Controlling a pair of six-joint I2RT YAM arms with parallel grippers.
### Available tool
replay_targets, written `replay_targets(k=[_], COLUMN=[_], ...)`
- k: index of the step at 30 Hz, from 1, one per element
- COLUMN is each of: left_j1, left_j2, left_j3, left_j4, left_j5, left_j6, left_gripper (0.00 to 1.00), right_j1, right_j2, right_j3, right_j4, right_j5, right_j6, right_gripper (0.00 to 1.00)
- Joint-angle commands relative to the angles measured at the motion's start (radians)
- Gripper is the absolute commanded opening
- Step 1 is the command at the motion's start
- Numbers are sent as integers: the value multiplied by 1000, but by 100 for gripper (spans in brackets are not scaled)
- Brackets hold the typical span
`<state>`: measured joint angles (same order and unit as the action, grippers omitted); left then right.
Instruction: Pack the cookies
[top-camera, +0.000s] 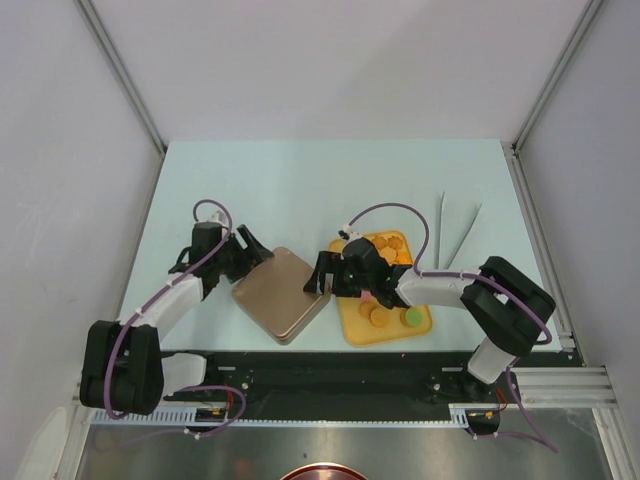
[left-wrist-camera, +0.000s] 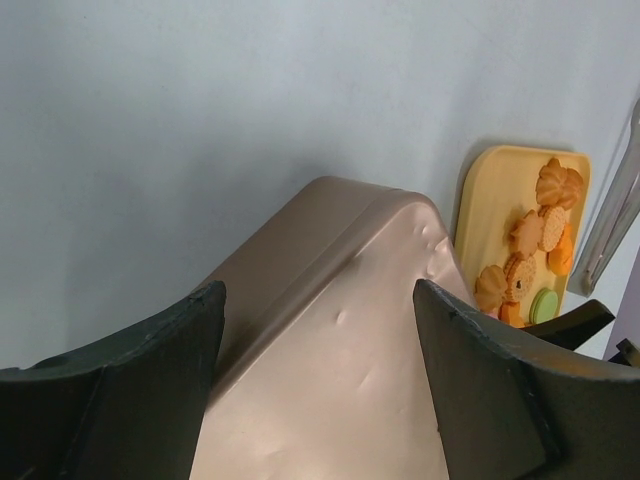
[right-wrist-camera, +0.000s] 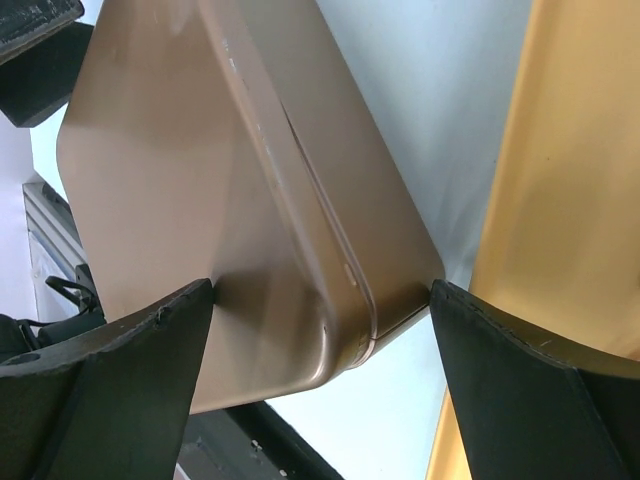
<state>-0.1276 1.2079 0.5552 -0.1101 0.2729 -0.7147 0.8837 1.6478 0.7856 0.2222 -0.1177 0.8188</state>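
The cookies (top-camera: 378, 256) lie on a yellow tray (top-camera: 356, 335): mostly orange-tan ones, a green one (top-camera: 411, 318) and a pink one partly hidden under my right arm. They also show in the left wrist view (left-wrist-camera: 540, 235). A closed brown rounded-square tin (top-camera: 283, 292) lies left of the tray. My left gripper (top-camera: 245, 255) is open over the tin's far left edge (left-wrist-camera: 350, 340). My right gripper (top-camera: 322, 275) is open, its fingers straddling the tin's right corner (right-wrist-camera: 330, 300), between tin and tray.
Metal tongs (top-camera: 455, 235) lie on the pale table right of the tray. The tray's yellow edge (right-wrist-camera: 580, 200) runs close beside my right gripper. The black base rail runs along the table's near edge, just below the tin.
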Motion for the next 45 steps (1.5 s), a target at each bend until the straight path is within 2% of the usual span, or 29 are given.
replay_targets(k=[1, 6, 10, 15, 22, 24, 26, 29, 30, 33, 36, 45], left_j1=[-46, -75, -84, -86, -90, -92, -92, -92, -92, -90, -87, -52], left_j2=[-10, 5, 7, 12, 39, 42, 41, 27, 22, 2, -10, -2], left_j3=[-31, -35, -37, -38, -44, -47, -49, -44, -40, -5, 49, 198], left_j4=[9, 20, 21, 24, 29, 29, 26, 16, 7, -39, -85, -174], left_j5=[48, 38, 34, 29, 28, 26, 19, 3, 2, -38, -69, -113], left_j6=[-37, -45, -48, -45, -43, -45, -48, -52, -54, -52, -42, -16], left_gripper=[80, 80, 80, 80, 79, 78, 77, 76, 76, 80, 86, 96], right_j1=[3, 18, 18, 17, 6, 4, 6, 12, 12, 12, 9, 0], right_j2=[23, 33, 37, 38, 58, 58, 56, 35, 17, -15, -45, -77], right_j3=[46, 40, 12, -9, -54, -69, -72, -71, -63, -37, -20, 23], right_j4=[60, 62, 100, 118, 134, 137, 131, 117, 109, 59, 20, -40], right_j5=[-25, -14, -20, -16, -8, -3, 1, 22, 27, 43, 52, 55], right_j6=[2, -7, -10, -23, -33, -40, -46, -56, -58, -78, -96, -122], right_gripper=[92, 86, 75, 71, 58, 57, 60, 73, 80, 92, 96, 99])
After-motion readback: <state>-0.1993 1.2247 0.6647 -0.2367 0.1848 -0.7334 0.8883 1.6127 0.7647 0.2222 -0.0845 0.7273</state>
